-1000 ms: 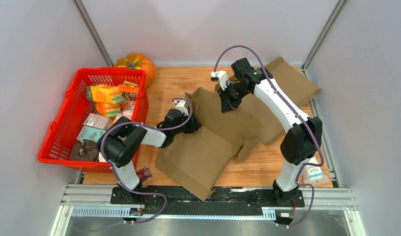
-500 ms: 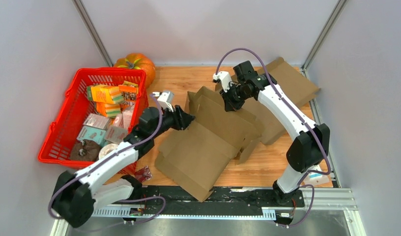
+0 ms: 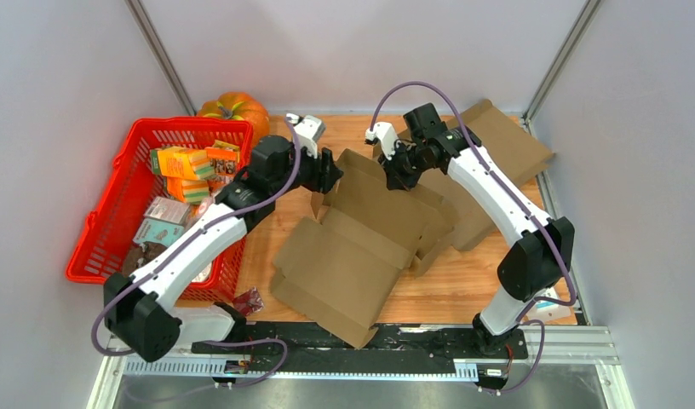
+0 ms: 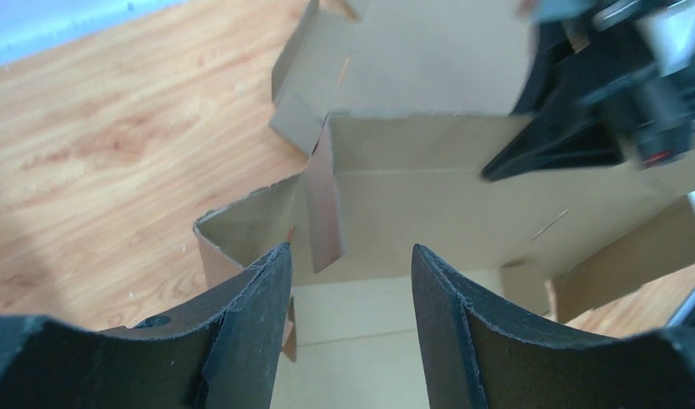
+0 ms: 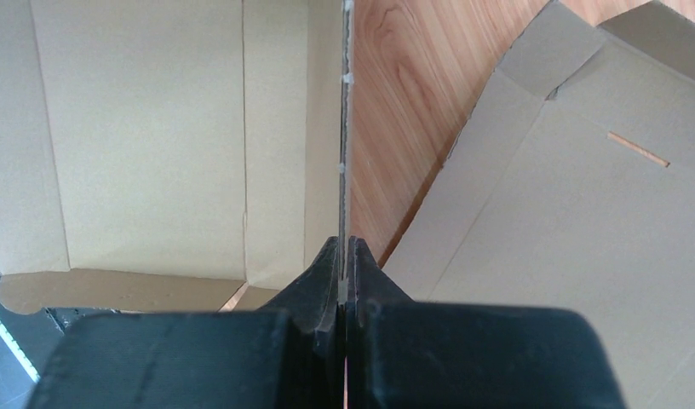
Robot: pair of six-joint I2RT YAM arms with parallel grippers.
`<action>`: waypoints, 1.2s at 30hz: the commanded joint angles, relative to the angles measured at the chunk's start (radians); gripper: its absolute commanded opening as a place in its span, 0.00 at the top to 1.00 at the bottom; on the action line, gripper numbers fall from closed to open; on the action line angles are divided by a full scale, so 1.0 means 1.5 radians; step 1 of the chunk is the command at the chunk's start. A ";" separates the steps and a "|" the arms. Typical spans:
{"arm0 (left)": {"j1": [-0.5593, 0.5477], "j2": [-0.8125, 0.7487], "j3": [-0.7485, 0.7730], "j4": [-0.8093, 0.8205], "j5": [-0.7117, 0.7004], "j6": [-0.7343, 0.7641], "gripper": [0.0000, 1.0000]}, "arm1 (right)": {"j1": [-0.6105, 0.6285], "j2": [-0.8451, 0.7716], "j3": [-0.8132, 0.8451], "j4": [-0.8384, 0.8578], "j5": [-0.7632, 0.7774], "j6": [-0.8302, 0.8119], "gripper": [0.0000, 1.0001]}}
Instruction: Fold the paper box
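- Part-folded box lies mid-table, far wall raised.
- On that wall's top edge: right gripper.
- At the far-left corner flap: left gripper, jaws open.
- At left, red basket of packets, with pumpkin behind.
- Far right, flat cardboard.

paper box mid-surface; basket left of it; pumpkin behind basket; flat cardboard right-rear, partly under paper box; small carton front right.
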 commanded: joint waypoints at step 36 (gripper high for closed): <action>-0.108 0.002 -0.094 0.046 -0.427 -0.155 1.00 | 0.203 -0.335 -0.187 0.168 0.362 1.407 0.00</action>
